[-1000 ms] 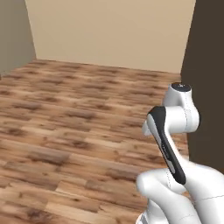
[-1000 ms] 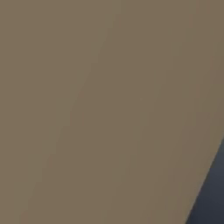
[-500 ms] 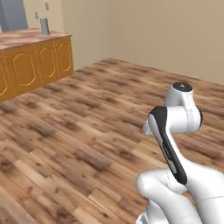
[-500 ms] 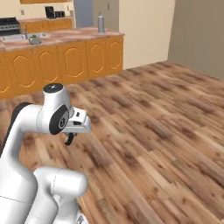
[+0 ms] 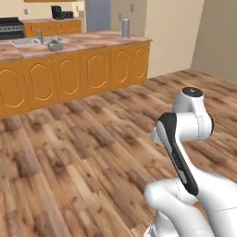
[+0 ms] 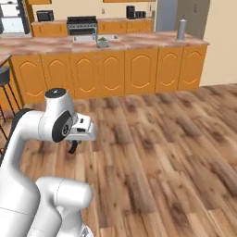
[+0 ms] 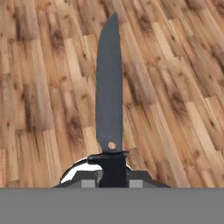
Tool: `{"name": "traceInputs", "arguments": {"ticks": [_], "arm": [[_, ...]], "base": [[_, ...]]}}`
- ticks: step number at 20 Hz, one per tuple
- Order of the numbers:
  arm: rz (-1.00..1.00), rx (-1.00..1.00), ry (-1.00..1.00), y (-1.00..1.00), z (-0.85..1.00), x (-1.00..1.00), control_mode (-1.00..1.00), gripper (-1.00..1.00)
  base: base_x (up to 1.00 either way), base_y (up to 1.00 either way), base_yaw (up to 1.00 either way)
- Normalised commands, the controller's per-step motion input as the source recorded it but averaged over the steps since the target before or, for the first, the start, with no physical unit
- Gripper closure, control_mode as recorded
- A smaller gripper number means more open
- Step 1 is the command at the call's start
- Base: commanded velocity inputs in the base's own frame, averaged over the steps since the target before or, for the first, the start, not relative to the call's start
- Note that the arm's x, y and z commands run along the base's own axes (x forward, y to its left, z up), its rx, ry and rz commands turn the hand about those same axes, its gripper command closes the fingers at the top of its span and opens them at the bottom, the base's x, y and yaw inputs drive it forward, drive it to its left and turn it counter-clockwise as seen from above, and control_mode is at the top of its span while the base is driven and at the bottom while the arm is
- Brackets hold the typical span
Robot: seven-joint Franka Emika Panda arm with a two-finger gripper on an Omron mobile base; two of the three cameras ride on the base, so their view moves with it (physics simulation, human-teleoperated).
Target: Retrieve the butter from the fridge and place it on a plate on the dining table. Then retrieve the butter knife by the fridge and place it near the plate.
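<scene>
A white robot arm rolls across the plank floor (image 5: 69,162) of a simulated kitchen, folded up over its base well short of the long marbled counter (image 6: 115,44) with orange cabinets that runs across the room ahead. On that counter stand a sink (image 6: 88,39) and a grey canister (image 6: 181,29); a dark stove (image 6: 82,23) sits against the wall behind it, and dark stool legs (image 6: 9,92) show just off the counter's left end.

The second half of the errand looks to be under way: the butter knife (image 7: 109,87) is already off its spot by the fridge and carried in the gripper (image 7: 113,173), whose fingers are pressed together on the dark handle. Still left, by the look of it, is to reach the dining table and lay the knife down near the plate. Whether the butter already sits on that plate cannot be judged from here.

Seen from the hand, the knife's long axis runs straight out from the fingers, handle pinched at the bottom, grey blade tapering to a tip that points away from the gripper, held above the floorboards and well away from the counter.
</scene>
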Motion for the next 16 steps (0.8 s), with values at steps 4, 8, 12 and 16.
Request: {"name": "traceInputs", "arguments": {"ticks": [4, 8, 12, 16], "arm": [[0.0, 0.0, 0.0, 0.0, 0.0, 0.0, 1.0, 1.0], [0.0, 0.0, 0.0, 0.0, 0.0, 0.0, 1.0, 1.0], [0.0, 0.0, 0.0, 0.0, 0.0, 0.0, 1.0, 1.0], [0.0, 0.0, 0.0, 0.0, 0.0, 0.0, 1.0, 1.0]], "base": [[1.0, -0.14, 0.52], [1.0, -0.51, 0.45], [1.0, -0.23, 0.61], [1.0, -0.16, 0.63]]}}
